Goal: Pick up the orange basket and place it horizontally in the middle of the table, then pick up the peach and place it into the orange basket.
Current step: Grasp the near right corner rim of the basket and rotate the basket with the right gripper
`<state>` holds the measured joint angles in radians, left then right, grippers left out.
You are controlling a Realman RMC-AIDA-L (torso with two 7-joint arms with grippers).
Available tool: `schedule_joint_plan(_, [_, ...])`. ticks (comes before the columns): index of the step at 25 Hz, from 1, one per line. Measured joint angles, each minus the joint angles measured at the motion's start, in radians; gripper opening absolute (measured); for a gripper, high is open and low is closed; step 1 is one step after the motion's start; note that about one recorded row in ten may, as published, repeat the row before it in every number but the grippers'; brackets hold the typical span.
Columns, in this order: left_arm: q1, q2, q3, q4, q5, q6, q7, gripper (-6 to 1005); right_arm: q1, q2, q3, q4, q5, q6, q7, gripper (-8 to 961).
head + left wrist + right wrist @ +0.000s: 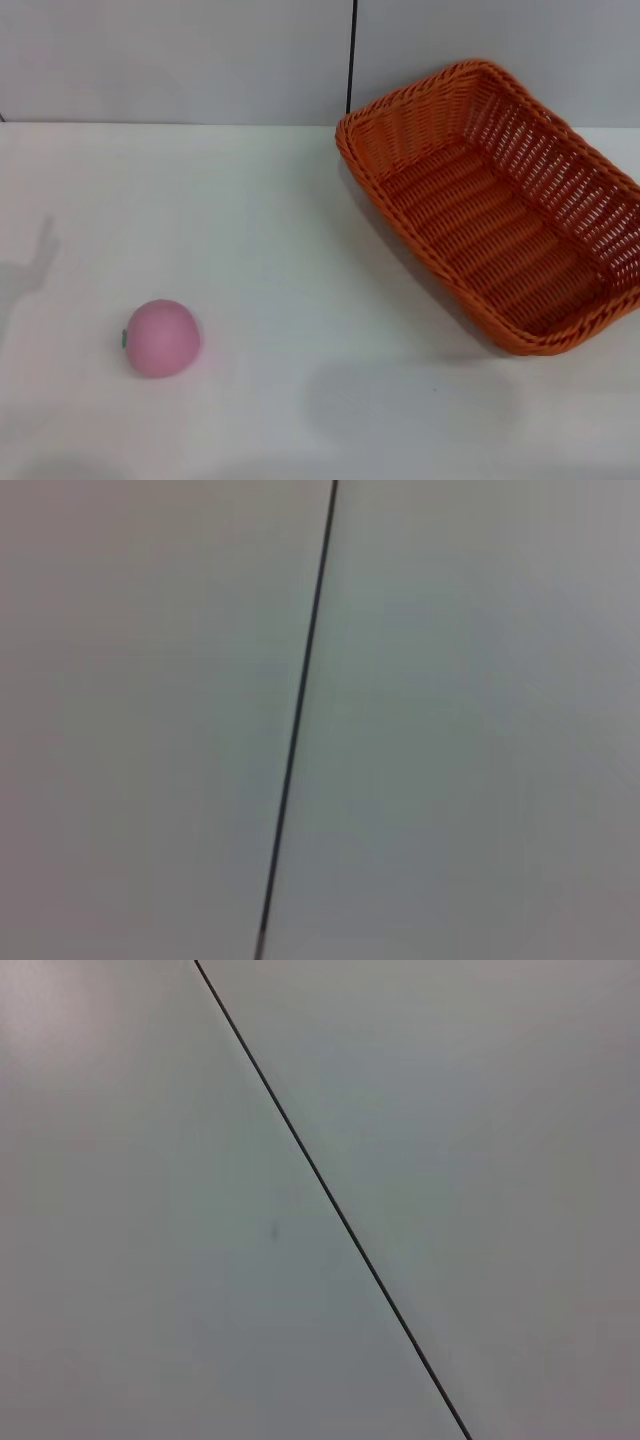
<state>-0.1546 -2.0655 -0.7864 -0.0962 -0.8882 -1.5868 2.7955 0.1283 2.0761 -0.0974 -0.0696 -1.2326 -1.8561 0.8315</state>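
Pink peach point(162, 338) near left on the white worktop point(280, 250), orange basket point(495, 205) far right, set at a slant and empty, well apart from the peach, neither hand in view, neither holding the peach or the basket, but whether they are open or closed cannot be told

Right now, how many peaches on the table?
1. The peach sits on the table toward the robot's near left, apart from the orange basket at far right.
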Motion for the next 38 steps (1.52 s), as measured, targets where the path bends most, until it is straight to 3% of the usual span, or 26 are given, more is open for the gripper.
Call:
schedule_joint_plan(3, [0.000, -0.002, 0.011, -0.006, 0.000, -0.016, 0.007, 824, -0.005, -0.002, 0.000, -0.001, 0.000, 0.000, 0.003, 824])
schedule_joint_plan(10, [0.003, -0.003, 0.016, -0.007, 0.000, -0.031, 0.000, 818, 0.004, -0.003, -0.006, -0.002, 0.000, -0.007, 0.006, 825])
schedule_joint_plan(14, [0.000, 0.000, 0.013, -0.005, -0.001, -0.034, 0.000, 818, -0.006, -0.003, -0.013, -0.069, -0.018, -0.014, 0.080, 824])
schedule_joint_plan(16, [-0.001, 0.001, 0.011, -0.003, -0.002, -0.034, 0.000, 818, -0.021, -0.004, -0.016, -0.168, -0.055, -0.012, 0.196, 824])
schedule_joint_plan(17, [0.000, 0.002, 0.008, 0.000, -0.005, -0.035, -0.001, 818, -0.030, -0.005, -0.015, -0.321, -0.120, 0.000, 0.380, 824])
schedule_joint_plan(18, [0.000, 0.002, 0.005, 0.002, -0.007, -0.033, -0.001, 818, -0.031, -0.005, -0.013, -0.389, -0.150, 0.004, 0.451, 824])
schedule_joint_plan(19, [0.000, 0.002, 0.005, 0.002, -0.008, -0.033, -0.001, 819, -0.031, -0.005, -0.013, -0.389, -0.150, 0.004, 0.451, 824])
schedule_joint_plan(23, [-0.002, 0.002, 0.003, 0.002, -0.008, -0.026, -0.001, 819, -0.012, -0.013, -0.016, -0.753, -0.306, 0.033, 0.834, 825])
schedule_joint_plan(25, [-0.004, 0.002, 0.007, 0.002, -0.005, -0.027, -0.001, 819, 0.021, -0.033, -0.018, -0.905, -0.430, 0.044, 1.017, 825])
schedule_joint_plan(28, [-0.002, 0.002, 0.010, 0.002, -0.003, -0.029, -0.001, 819, 0.101, -0.091, -0.014, -1.055, -0.668, 0.040, 1.252, 824])
schedule_joint_plan(31, [0.004, 0.002, 0.011, 0.000, -0.003, -0.031, -0.002, 818, 0.186, -0.141, -0.009, -1.109, -0.865, 0.012, 1.375, 824])
schedule_joint_plan(32, [0.013, 0.001, 0.012, -0.003, -0.002, -0.033, -0.006, 818, 0.265, -0.180, -0.014, -1.114, -0.985, -0.019, 1.420, 824])
schedule_joint_plan(33, [0.022, 0.000, 0.013, -0.004, -0.002, -0.033, -0.014, 818, 0.265, -0.180, -0.014, -1.114, -0.985, -0.019, 1.420, 824])
schedule_joint_plan(37, [0.039, -0.002, 0.016, -0.006, -0.001, -0.036, -0.039, 818, 0.402, -0.225, -0.088, -1.057, -1.199, -0.046, 1.473, 824])
schedule_joint_plan(38, [0.039, -0.002, 0.016, -0.006, -0.001, -0.036, -0.039, 818, 0.402, -0.225, -0.088, -1.057, -1.199, -0.046, 1.473, 825])
